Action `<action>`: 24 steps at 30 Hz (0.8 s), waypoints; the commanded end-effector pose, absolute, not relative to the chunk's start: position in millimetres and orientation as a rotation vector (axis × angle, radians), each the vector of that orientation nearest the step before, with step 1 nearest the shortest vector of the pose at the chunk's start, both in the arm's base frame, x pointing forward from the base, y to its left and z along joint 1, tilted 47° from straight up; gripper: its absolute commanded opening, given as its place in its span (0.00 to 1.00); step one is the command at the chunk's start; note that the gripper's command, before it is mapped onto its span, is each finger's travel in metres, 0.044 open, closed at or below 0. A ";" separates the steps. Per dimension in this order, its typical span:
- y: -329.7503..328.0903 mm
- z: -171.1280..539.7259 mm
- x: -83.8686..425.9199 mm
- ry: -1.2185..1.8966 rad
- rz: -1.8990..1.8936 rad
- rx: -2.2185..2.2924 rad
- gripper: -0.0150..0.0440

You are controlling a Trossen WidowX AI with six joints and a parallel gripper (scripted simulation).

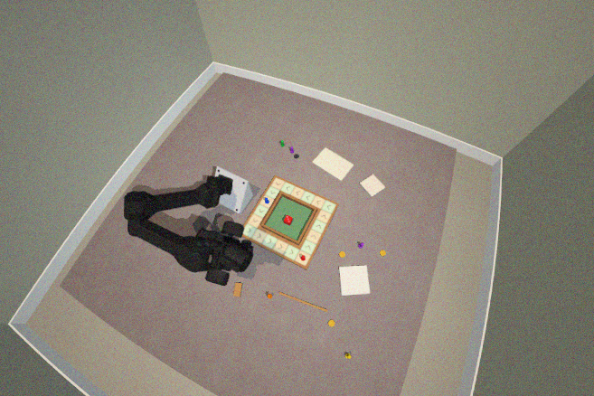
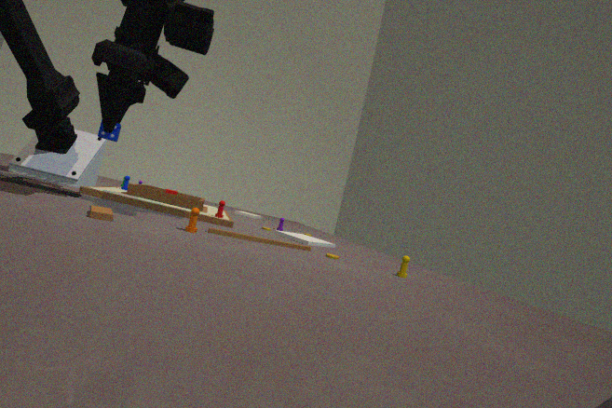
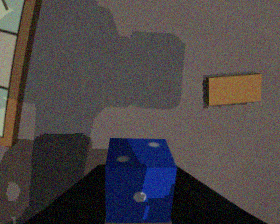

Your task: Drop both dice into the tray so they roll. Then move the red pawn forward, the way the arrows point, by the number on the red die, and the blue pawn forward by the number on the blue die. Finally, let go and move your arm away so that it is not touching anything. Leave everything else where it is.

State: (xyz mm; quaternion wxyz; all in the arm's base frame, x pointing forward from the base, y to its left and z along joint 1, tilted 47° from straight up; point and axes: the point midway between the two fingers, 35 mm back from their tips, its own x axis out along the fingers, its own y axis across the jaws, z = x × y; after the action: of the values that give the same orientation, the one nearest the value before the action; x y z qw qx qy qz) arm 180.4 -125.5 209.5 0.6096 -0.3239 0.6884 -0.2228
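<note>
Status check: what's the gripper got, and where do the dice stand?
Gripper shut on the blue cube die, raised above the table. Red cube die sits in the green tray. Nothing seen between gripper and tray.

2 dice: red [image 1: 287,220], blue [image 3: 140,179]. 8 pawns. 3 cards. 3 yellow tokens.
</note>
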 end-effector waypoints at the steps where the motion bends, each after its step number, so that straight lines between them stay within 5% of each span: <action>1: -114.7 223.1 178.0 1.597 -0.508 -0.771 0.25; 24: -57.6 159.8 239.2 1.717 -0.108 -1.070 0.25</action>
State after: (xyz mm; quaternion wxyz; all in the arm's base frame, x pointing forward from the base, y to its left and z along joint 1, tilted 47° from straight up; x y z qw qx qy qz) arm 232.3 -67.2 174.7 0.5491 -0.4271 0.7141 -0.0780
